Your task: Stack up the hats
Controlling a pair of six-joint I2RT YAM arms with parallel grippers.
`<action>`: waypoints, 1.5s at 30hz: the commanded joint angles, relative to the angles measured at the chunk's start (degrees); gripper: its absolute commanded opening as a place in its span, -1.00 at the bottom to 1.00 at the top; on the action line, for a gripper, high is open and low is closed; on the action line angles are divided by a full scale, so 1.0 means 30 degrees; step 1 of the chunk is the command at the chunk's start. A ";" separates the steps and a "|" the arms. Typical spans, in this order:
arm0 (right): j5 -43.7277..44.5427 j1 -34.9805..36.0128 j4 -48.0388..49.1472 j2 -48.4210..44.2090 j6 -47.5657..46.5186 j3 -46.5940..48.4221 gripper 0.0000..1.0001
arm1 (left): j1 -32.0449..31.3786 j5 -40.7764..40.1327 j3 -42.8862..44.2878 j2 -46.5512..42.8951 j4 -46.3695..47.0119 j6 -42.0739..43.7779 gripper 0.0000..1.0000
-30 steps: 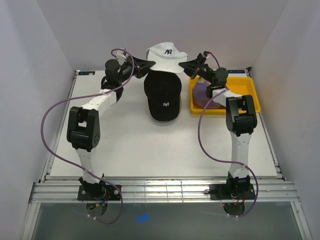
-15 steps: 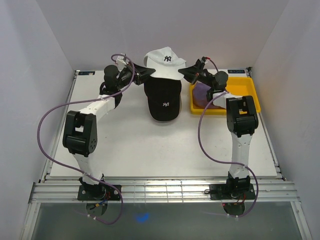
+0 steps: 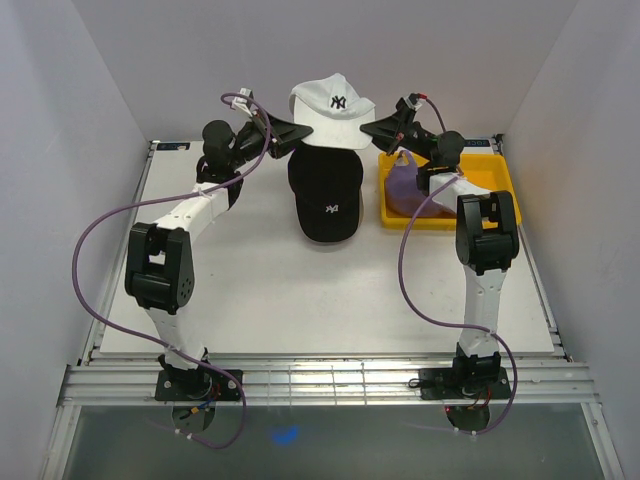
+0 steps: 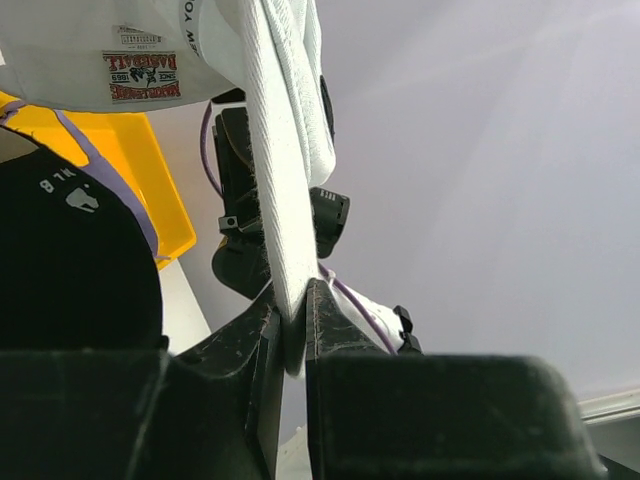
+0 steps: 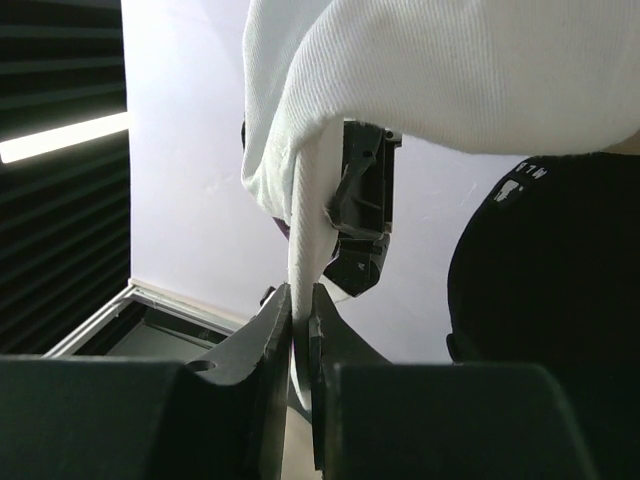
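Both grippers hold the white cap [image 3: 333,108] in the air over the back of the black cap [image 3: 326,196], which lies on the table with its brim toward me. My left gripper [image 3: 296,130] is shut on the white cap's left edge [image 4: 290,250]. My right gripper [image 3: 368,130] is shut on its right edge [image 5: 305,270]. The black cap also shows below in the left wrist view [image 4: 70,260] and in the right wrist view [image 5: 550,270]. The purple cap [image 3: 412,188] lies in the yellow tray [image 3: 495,182]. The pink cap is out of view.
The yellow tray stands at the back right, under my right arm. White walls close in the table on three sides. Purple cables loop off both arms.
Both grippers have raised the white cap a little higher above the black cap. The black and purple caps have not moved.
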 commanded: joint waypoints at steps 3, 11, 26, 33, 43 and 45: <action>-0.0224 0.0798 0.3647 -0.0645 0.1233 0.0459 -0.75 | -0.1603 0.3641 0.0505 -0.0754 0.0668 0.0836 -0.75; -0.0077 0.0798 0.5465 -0.1230 0.1819 -0.1387 -0.74 | -0.1632 0.3933 -0.1194 -0.1751 0.1723 0.0776 -0.75; -0.0458 0.0739 0.8424 -0.2519 0.1791 -0.5604 -0.71 | -0.1779 0.5399 -0.5030 -0.3625 0.1929 0.2592 -0.78; -0.0575 0.0739 0.9743 -0.2988 0.1381 -0.8358 -0.69 | -0.1808 0.5662 -0.6906 -0.3977 0.1929 0.3179 -0.80; -0.0955 0.0710 0.9890 -0.3486 -0.0054 -1.1260 -0.70 | -0.1808 0.5077 -0.9338 -0.4475 0.1987 0.3618 -0.84; -0.1044 0.0710 0.9744 -0.3574 -0.0346 -1.1582 -0.70 | -0.1808 0.4872 -0.9689 -0.4563 0.1987 0.3648 -0.85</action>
